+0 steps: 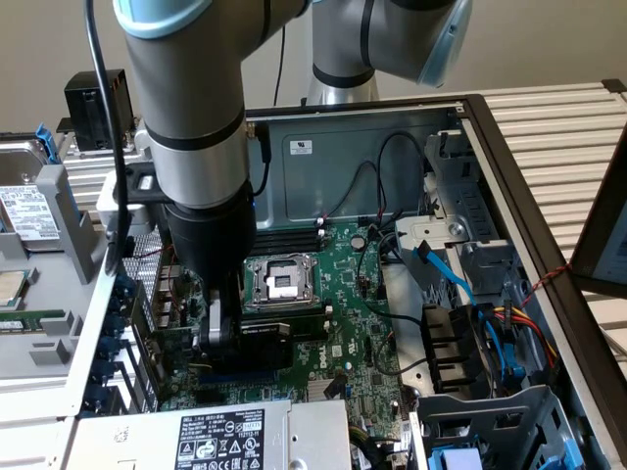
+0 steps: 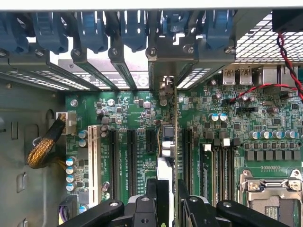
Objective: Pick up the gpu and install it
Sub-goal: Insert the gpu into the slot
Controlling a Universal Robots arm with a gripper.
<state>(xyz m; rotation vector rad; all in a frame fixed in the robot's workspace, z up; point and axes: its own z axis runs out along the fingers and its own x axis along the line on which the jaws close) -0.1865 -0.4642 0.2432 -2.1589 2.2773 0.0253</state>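
The large grey metal computer case (image 1: pixel 343 147) lies open, with the broad green motherboard (image 1: pixel 343 294) on its floor. The silver and pale-blue arm (image 1: pixel 186 98) reaches down into it on the exterior view's left. Its black gripper (image 1: pixel 223 333) sits low over the board, beside the CPU socket.

In the wrist view the gripper (image 2: pixel 165 194) is partly closed, its jaws clamped on the top edge of the gpu (image 2: pixel 166 142). This is a short green card with a black shroud, seen edge-on. It stands upright among the long black expansion slots (image 2: pixel 131 156), with its metal bracket end towards the rear openings under the blue plastic clips (image 2: pixel 90 33). I cannot tell whether its connector is seated in a slot.

The gpu looks light and stiff but fragile. It is best held by the shroud and board edge, as here, clear of the small components. Its thin edge could slip or tilt under sideways force.
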